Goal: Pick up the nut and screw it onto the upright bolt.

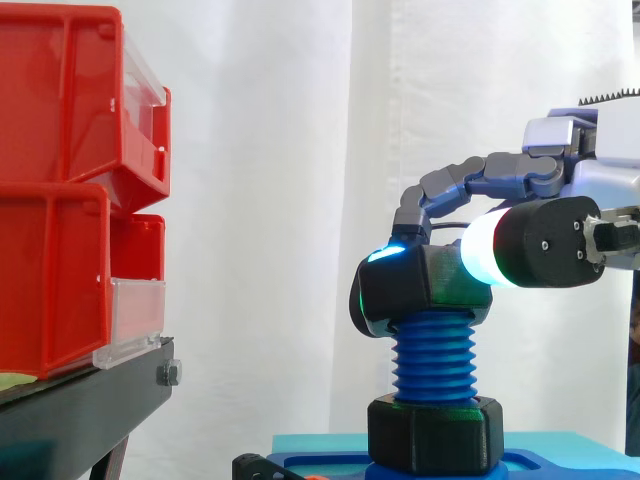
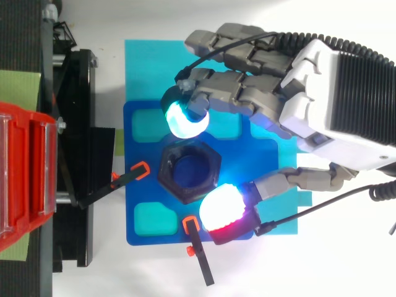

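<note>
Nut at the top of the upright bolt, bins off to the left.
The bolt (image 1: 435, 360) stands on a plate (image 2: 145, 210), with the nut (image 2: 168, 176) on its top end, pinched between the fingers (image 1: 390, 290) of the hand (image 2: 334, 99), which reaches in from the right. Left of the plate, two bins (image 1: 55, 270) sit stacked on a stand (image 1: 90, 395). A clamp (image 2: 124, 179) lies at the plate's edge nearest the stand.

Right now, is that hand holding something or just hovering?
Hand: fingers closed on the black nut at the top of the blue bolt.
</note>
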